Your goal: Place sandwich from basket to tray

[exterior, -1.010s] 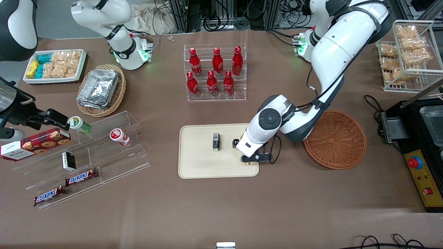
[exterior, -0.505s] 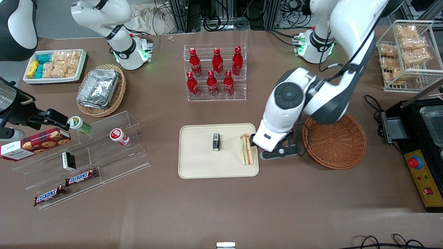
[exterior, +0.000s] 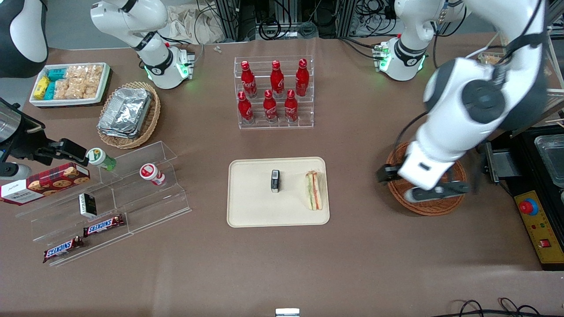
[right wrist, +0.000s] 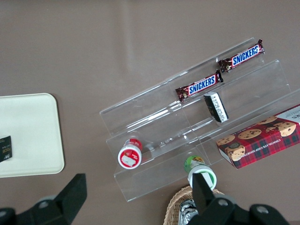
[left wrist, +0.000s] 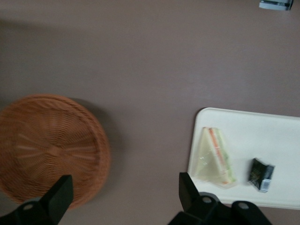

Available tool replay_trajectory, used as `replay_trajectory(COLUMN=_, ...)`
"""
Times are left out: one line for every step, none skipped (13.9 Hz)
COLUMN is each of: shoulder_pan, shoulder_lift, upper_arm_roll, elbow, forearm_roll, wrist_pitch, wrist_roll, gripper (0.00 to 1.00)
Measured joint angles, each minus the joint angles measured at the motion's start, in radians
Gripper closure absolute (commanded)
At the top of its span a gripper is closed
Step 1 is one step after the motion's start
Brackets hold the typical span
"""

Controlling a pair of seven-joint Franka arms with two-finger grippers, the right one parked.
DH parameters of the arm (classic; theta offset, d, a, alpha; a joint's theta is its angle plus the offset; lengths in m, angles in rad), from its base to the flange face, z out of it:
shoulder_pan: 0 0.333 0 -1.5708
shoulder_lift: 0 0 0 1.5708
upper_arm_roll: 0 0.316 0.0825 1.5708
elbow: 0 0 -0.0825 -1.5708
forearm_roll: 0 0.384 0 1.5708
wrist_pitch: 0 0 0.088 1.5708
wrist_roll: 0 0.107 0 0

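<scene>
Brown table (exterior: 282,273), largest thing in view. Cream tray (exterior: 251,207) at its middle, reddish-brown basket (exterior: 434,207) toward the working arm's end, apart from the tray and seemingly empty, though partly hidden under the arm in the front view. Gripper (exterior: 429,190) hung above the basket, spread wide, holding nothing. Sandwich (exterior: 314,189) lay on the tray, close to the rim nearest the basket, beside a small dark packet (exterior: 275,181). Judged as the final step: placement done, arm clear of the tray. Little called for next beyond parking the arm without brushing the basket.
</scene>
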Motion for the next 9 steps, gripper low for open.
replay_trajectory(shoulder_pan=0.001, shoulder_lift=-0.049, upper_arm_roll=0.048, elbow=-0.035, forearm_roll=-0.018, wrist_pitch=-0.005, wrist_roll=0.077, gripper=0.00)
replay_trajectory(shoulder_pan=0.002, shoulder_lift=-0.096, upper_arm_roll=0.093, elbow=-0.072, forearm_roll=-0.027, wrist_pitch=-0.010, wrist_roll=0.148, gripper=0.00)
replay_trajectory(shoulder_pan=0.003, shoulder_lift=-0.139, upper_arm_roll=0.136, elbow=-0.104, forearm_roll=-0.031, wrist_pitch=-0.027, wrist_roll=0.221, gripper=0.00)
replay_trajectory(shoulder_pan=0.004, shoulder_lift=-0.172, upper_arm_roll=0.176, elbow=-0.124, forearm_roll=-0.033, wrist_pitch=-0.057, wrist_roll=0.299, gripper=0.00)
replay_trajectory(shoulder_pan=0.005, shoulder_lift=-0.194, upper_arm_roll=0.213, elbow=-0.134, forearm_roll=-0.035, wrist_pitch=-0.086, wrist_roll=0.376, gripper=0.00)
replay_trajectory(shoulder_pan=0.005, shoulder_lift=-0.208, upper_arm_roll=0.243, elbow=-0.137, forearm_roll=-0.036, wrist_pitch=-0.099, wrist_roll=0.435, gripper=0.00)
replay_trajectory(shoulder_pan=0.006, shoulder_lift=-0.213, upper_arm_roll=0.263, elbow=-0.135, forearm_roll=-0.036, wrist_pitch=-0.100, wrist_roll=0.470, gripper=0.00)
replay_trajectory(shoulder_pan=0.006, shoulder_lift=-0.212, upper_arm_roll=0.270, elbow=-0.128, forearm_roll=-0.036, wrist_pitch=-0.100, wrist_roll=0.488, gripper=0.00)
replay_trajectory(shoulder_pan=0.005, shoulder_lift=-0.207, upper_arm_roll=0.270, elbow=-0.115, forearm_roll=-0.036, wrist_pitch=-0.100, wrist_roll=0.495, gripper=0.00)
